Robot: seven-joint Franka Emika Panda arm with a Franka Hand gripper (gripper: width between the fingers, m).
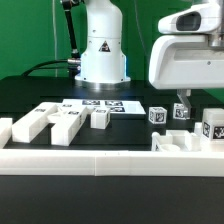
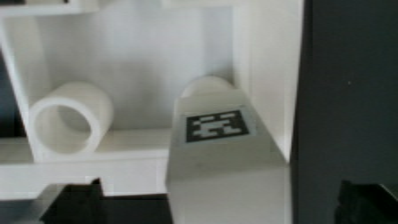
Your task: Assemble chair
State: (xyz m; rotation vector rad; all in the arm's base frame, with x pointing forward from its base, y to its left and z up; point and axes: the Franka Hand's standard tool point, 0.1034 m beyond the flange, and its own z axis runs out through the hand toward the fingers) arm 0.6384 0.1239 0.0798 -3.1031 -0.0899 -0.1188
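On the exterior view's left I see a cluster of white chair blocks lying on the black worktop. Several of them touch one another, and all sit just behind the long rail that runs along the near edge. A small block stands just to the right of that cluster. Behind it the marker board lies flat in front of the arm base, at the far middle.

Further right, two tagged pieces stand near each other, with a third tagged piece at the exterior view's far right. A low slab rests between them and the rail.

My claw hangs over this right-hand group, under its bulky white housing. From the wrist view, the claw is released. Its dark fingers stand wide apart and grasp nothing. A tagged post lies below the gap between them, clear of both fingers, with its tag facing the camera. Next to it a round peg sits against a white frame. I cannot tell whether the peg is joined to the frame.
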